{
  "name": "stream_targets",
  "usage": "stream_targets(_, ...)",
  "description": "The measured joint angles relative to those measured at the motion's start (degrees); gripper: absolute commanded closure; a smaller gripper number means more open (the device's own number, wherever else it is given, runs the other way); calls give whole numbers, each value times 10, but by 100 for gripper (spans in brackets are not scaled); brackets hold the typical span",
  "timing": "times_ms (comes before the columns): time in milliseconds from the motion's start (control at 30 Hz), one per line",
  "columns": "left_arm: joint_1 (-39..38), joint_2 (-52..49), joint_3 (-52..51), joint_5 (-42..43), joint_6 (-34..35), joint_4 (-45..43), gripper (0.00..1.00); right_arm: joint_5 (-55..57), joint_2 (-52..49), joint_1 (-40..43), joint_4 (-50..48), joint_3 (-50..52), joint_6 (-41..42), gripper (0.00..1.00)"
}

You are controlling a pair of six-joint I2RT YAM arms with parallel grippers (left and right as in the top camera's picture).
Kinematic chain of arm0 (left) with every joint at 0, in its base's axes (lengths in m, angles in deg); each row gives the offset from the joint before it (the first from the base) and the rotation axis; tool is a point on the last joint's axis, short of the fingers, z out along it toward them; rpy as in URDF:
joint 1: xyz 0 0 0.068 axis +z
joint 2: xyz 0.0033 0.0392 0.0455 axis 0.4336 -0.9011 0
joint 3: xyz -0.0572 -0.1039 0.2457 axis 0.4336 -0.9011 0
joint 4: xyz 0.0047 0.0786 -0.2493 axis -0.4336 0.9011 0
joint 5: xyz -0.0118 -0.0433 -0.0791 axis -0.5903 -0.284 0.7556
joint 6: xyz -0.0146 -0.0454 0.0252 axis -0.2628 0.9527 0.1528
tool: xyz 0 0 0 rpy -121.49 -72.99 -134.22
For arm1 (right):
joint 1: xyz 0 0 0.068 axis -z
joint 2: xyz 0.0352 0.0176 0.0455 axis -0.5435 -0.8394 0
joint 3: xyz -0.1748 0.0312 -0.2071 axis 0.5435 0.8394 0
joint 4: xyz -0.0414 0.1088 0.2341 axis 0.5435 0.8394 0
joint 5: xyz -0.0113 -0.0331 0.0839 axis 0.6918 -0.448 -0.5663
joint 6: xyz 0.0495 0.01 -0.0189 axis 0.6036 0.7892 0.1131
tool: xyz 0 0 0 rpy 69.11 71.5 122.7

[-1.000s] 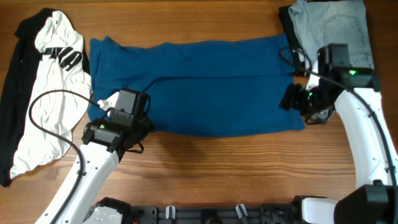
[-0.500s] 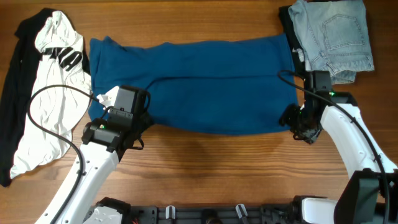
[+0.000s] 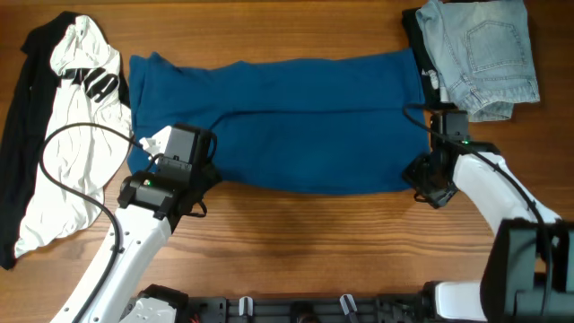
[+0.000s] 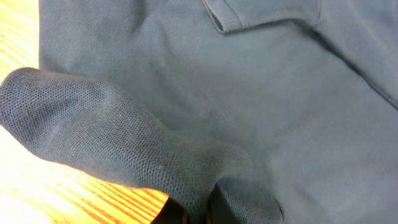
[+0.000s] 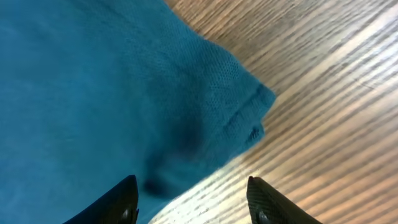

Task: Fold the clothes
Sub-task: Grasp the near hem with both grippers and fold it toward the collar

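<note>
The deep-blue shirt lies flat across the middle of the wooden table, folded lengthwise. My left gripper sits at its front left edge, shut on a pinched fold of the blue fabric. My right gripper hovers at the shirt's front right corner, jaws open and empty over the fabric's edge. The white top with black stripes and a black garment lie at the left. Pale denim jeans lie folded at the back right.
A black cable loops from my left arm over the white top. The table's front edge carries the arm bases. Bare wood stretches in front of the shirt.
My right gripper has moved down from beside the jeans to the shirt's front right corner. The shirt's front right edge has shifted slightly. My left gripper has stayed put.
</note>
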Motion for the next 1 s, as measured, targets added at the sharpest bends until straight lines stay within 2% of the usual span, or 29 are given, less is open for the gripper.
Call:
stream_targets(33,0,0,0,0,0,2,96,0,-10,0,-7,0,0,46)
stream_targets(67,0,0,0,0,0,3,96,0,-20,0,-14,0,-2,53)
stream_targets(133,0,0,0,-5,0,6,96,1,-27,0,-22,-1,-5,78)
stream_targets(167,0,0,0,-9,0,9,96,2,-28,0,-25,-1,-9,96)
stream_targets(300,0,0,0,-21,0,25,96,-7,-32,-2,-29,-5,-27,96)
stream_targets(433,0,2,2,-21,-2,74,96,-19,-22,1,39,-5,-43,96)
stream_targets(533,0,19,22,-21,-4,140,96,-29,18,7,85,0,-60,96)
stream_targets(600,0,56,53,-16,-4,176,96,-53,93,16,123,0,-88,96)
stream_targets(700,0,91,64,0,-4,187,96,-74,148,23,155,0,-115,96)
stream_targets(800,0,82,64,7,-10,169,96,-85,154,24,132,0,-132,96)
stream_targets(1000,3,-39,67,7,-68,26,96,-99,121,24,15,1,-136,96)
